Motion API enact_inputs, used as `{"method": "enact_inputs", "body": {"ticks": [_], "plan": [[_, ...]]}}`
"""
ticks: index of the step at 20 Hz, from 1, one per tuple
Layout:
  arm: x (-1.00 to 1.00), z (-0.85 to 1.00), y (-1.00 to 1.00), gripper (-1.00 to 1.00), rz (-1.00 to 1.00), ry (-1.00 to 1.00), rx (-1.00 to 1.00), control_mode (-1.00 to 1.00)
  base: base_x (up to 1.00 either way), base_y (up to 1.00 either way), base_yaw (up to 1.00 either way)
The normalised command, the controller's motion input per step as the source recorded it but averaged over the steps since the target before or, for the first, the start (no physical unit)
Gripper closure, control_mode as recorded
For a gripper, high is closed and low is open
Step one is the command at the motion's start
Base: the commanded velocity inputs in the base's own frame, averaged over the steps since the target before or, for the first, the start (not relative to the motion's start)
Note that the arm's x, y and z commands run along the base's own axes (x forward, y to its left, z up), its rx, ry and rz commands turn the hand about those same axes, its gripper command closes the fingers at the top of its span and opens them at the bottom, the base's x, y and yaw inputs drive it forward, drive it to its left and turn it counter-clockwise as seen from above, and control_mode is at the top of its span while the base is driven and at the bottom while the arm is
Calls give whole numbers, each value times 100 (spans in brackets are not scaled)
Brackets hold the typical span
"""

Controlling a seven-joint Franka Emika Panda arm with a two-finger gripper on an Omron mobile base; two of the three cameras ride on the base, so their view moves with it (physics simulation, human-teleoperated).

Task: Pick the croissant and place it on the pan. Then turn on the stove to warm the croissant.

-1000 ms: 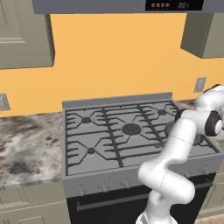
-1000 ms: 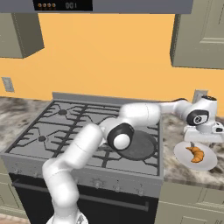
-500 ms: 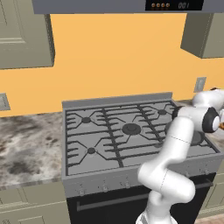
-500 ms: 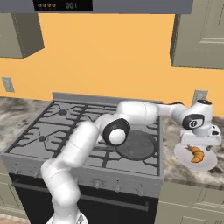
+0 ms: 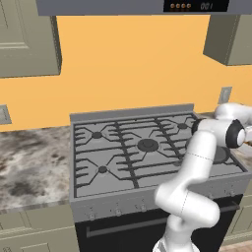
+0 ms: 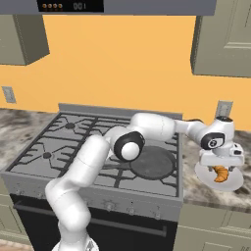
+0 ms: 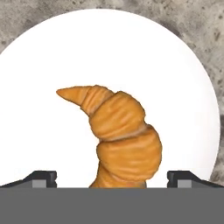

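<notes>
Lowered since 1 second ago, the gripper now hangs spread wide right above the croissant, which lies on the white plate beside the stove. Best descend straight, centring the 2 fingertips across the pastry's thick middle before closing gently.

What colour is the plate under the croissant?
Plain white plate, seen best in the hand view beneath the croissant.

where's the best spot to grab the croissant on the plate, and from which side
Probably the thick ridged middle of the golden-brown curved croissant, coming straight down from above. It lies flat on the round white plate, and the open pincer already straddles that bulge; the thin pointed horn would likely slip.
</notes>
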Motion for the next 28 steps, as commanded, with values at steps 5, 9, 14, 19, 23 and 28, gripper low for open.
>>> {"method": "enact_inputs", "body": {"ticks": [5, 9, 14, 19, 23, 28], "plan": [[30, -1, 0, -100, 0, 0, 0, -100, 0, 0, 0], [13, -2, 0, -100, 0, 0, 0, -100, 0, 0, 0], [0, -14, -8, -100, 0, -1, -2, -100, 0, 0, 0], [0, -11, -11, -100, 0, -2, 0, -100, 0, 0, 0], [0, -13, -5, 100, 2, -4, 0, -100, 0, 0, 0], [0, -3, -2, 100, 1, -6, 0, -100, 0, 0, 0]]}}
